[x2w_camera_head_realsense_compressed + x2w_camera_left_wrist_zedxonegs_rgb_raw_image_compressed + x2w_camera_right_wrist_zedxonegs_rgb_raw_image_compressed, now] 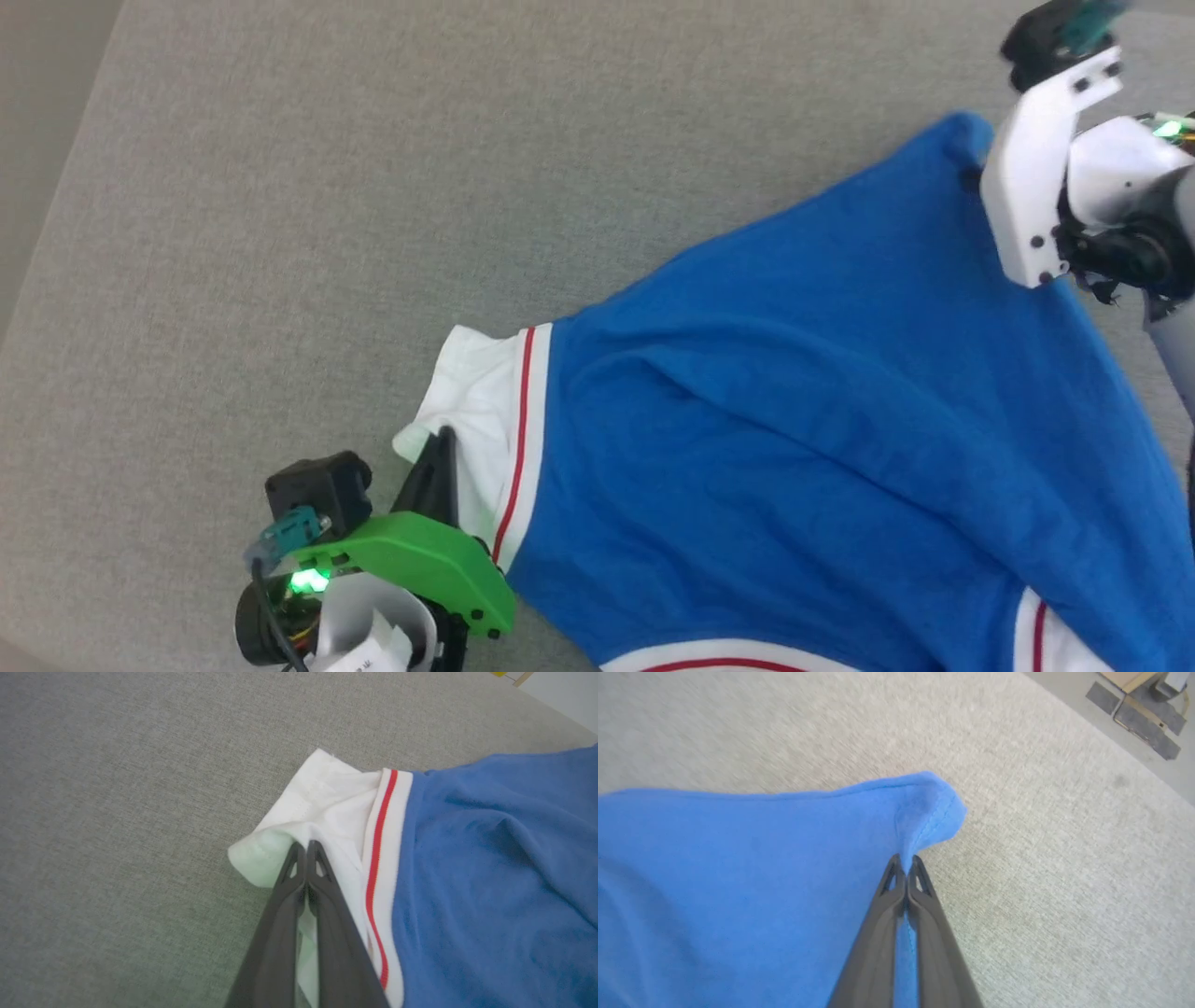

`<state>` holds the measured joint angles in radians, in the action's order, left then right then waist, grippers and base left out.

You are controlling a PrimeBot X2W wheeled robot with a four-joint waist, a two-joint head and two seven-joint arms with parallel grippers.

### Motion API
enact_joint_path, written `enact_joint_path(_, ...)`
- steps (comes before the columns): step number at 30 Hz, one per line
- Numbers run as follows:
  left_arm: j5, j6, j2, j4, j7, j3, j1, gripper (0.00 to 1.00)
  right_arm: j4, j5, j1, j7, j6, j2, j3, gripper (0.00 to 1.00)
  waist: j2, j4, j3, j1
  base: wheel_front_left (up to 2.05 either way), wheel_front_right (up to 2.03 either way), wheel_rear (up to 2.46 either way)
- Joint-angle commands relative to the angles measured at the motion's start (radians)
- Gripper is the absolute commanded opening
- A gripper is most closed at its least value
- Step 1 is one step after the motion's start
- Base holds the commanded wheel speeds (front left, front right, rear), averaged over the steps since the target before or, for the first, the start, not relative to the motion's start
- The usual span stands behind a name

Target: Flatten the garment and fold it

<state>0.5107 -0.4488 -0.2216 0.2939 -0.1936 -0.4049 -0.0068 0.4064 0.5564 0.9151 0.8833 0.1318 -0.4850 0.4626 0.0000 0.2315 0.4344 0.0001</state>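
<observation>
The garment (822, 392) is a bright blue T-shirt with white sleeves and red-and-white trim, spread slantwise over the grey surface. At the lower left, my left gripper (446, 439) is shut on the edge of a white sleeve (322, 807); in the left wrist view the left gripper (306, 847) pinches that sleeve's cuff. At the upper right, my right gripper (904, 861) is shut on a blue hem corner (934, 807), which puckers at the fingertips. In the head view that corner (962, 131) lies beside the white right wrist (1046, 177), which hides the fingers.
A grey fabric surface (373, 187) stretches far to the left and back. Its left edge (56, 187) runs diagonally. Bare floor with dark flat pieces lies beyond the surface's far corner in the right wrist view.
</observation>
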Motion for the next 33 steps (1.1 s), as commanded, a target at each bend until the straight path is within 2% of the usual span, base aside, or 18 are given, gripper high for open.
enact_joint_path(1,-0.002,0.003,-0.009,-0.003,-0.001,0.008,-0.018,0.00,-0.034,0.032,-0.028,-0.044,-0.001,-0.009,-0.021,0.00,0.0000,-0.051,-0.061,-0.0001,0.00,0.00,0.00)
enact_joint_path(5,0.006,-0.001,-0.022,-0.007,-0.010,0.021,-0.007,0.00,-0.160,0.113,-0.132,-0.131,-0.001,-0.053,-0.088,0.00,0.0000,-0.105,-0.127,-0.0001,0.00,0.00,0.00)
enact_joint_path(12,0.034,0.009,-0.049,-0.019,-0.026,0.045,0.013,0.00,-0.368,0.283,-0.469,-0.126,-0.001,-0.092,-0.273,0.00,0.0000,-0.187,-0.234,-0.0001,0.00,0.00,0.00)
enact_joint_path(16,0.068,0.019,-0.047,-0.022,-0.020,0.063,0.034,0.00,-0.464,0.342,-0.703,-0.070,-0.001,-0.053,-0.375,0.00,0.0000,-0.228,-0.295,-0.0001,0.00,0.00,0.00)
enact_joint_path(17,0.102,0.033,-0.034,-0.026,-0.003,0.079,0.050,0.00,-0.517,0.376,-0.846,-0.014,-0.001,-0.003,-0.437,0.00,0.0000,-0.246,-0.333,-0.0001,0.00,0.00,0.00)
enact_joint_path(21,0.184,0.078,-0.003,-0.032,0.025,0.112,0.061,0.00,-0.612,0.399,-0.970,0.038,-0.001,0.062,-0.522,0.00,0.0000,-0.255,-0.369,-0.0001,0.00,0.00,0.00)
enact_joint_path(24,0.247,0.125,0.016,-0.037,0.038,0.142,0.024,0.00,-0.663,0.411,-0.964,0.063,-0.001,0.098,-0.573,0.00,0.0000,-0.261,-0.383,-0.0001,0.00,0.00,0.00)
enact_joint_path(29,0.315,0.197,0.001,-0.062,0.007,0.189,-0.150,0.00,-0.694,0.420,-0.815,0.140,-0.001,0.103,-0.613,0.00,0.0000,-0.266,-0.386,-0.0001,0.00,0.00,0.00)
enact_joint_path(30,0.338,0.223,-0.018,-0.092,-0.031,0.216,-0.321,0.00,-0.669,0.423,-0.663,0.212,-0.001,0.090,-0.623,0.00,0.0000,-0.264,-0.371,-0.0001,0.00,0.00,0.00)
enact_joint_path(32,0.327,0.236,-0.042,-0.135,-0.061,0.217,-0.445,0.00,-0.636,0.423,-0.556,0.263,-0.001,0.089,-0.627,0.00,0.0000,-0.262,-0.355,-0.0001,0.00,0.00,0.00)
enact_joint_path(33,0.337,0.239,-0.035,-0.161,-0.070,0.223,-0.515,0.00,-0.614,0.416,-0.494,0.290,-0.001,0.091,-0.628,0.00,0.0000,-0.263,-0.341,-0.0001,0.00,0.00,0.00)
